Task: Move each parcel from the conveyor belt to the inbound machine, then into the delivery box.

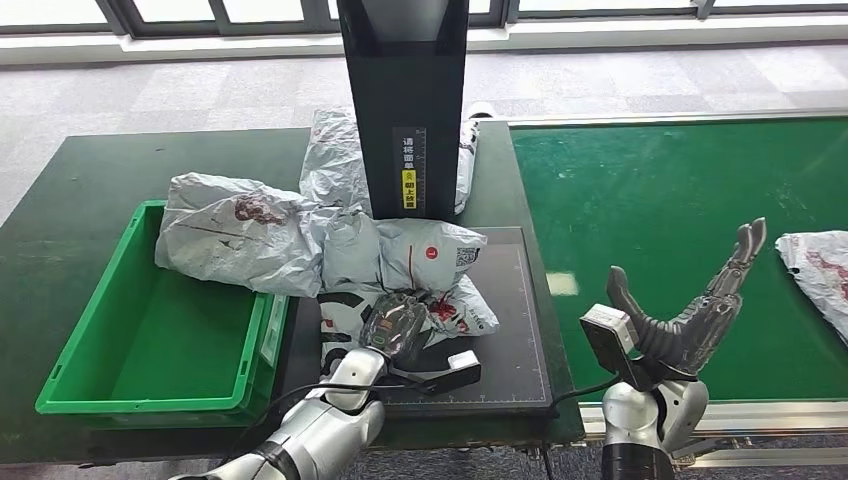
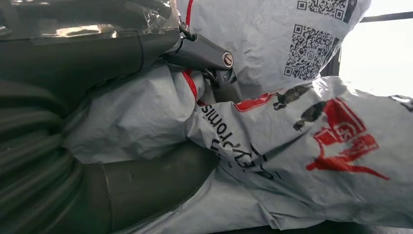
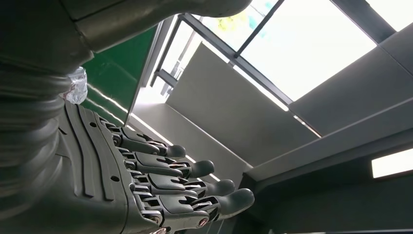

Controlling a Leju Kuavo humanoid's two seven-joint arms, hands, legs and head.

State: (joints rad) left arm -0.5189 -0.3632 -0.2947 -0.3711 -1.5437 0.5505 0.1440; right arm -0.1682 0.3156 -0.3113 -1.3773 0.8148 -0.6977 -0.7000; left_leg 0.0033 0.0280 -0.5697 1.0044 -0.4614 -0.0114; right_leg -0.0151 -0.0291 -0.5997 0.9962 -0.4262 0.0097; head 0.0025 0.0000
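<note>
My left hand (image 1: 398, 325) grips a grey parcel (image 1: 455, 310) w/ red print, resting on the inbound machine's black platform (image 1: 520, 330) among other parcels; thumb and fingers wrap the crumpled bag. My right hand (image 1: 690, 320) is raised over the green conveyor belt (image 1: 660, 200), fingers spread, holding nothing. Another parcel (image 1: 815, 265) lies at belt's far right. Green delivery box (image 1: 80, 340) sits left of platform.

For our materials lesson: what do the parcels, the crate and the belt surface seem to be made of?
Parcels: thin grey plastic film, slightly glossy, judging by the crumples and printed codes.
Green crate: rigid moulded plastic, smooth with a faint sheen.
Conveyor belt: green, glossy sheet, probably rubber or PVC; flat with light scuffs.
</note>
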